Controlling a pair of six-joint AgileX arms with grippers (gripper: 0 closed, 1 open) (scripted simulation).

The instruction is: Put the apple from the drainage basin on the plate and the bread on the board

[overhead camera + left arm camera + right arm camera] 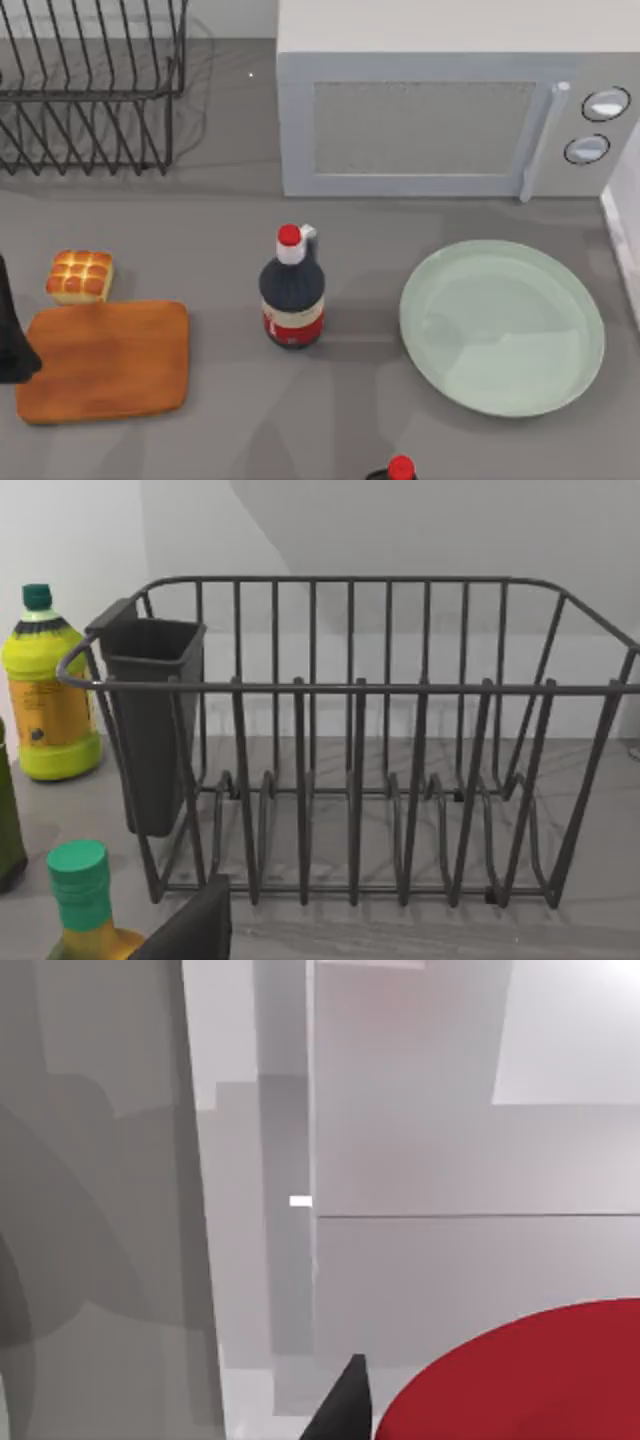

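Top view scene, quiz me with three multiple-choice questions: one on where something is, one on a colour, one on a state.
1. Where is the bread?
A. on the board
B. on the table beside the board's far edge
C. on the plate

2. What colour is the cap of the dark bottle at mid-table?
A. red
B. green
C. white

3. What is on the plate?
A. the apple
B. the bread
C. nothing

Answers: 1 B, the loaf sits just off the board. 2 A, its top shows red. 3 C, the pale green dish is bare.
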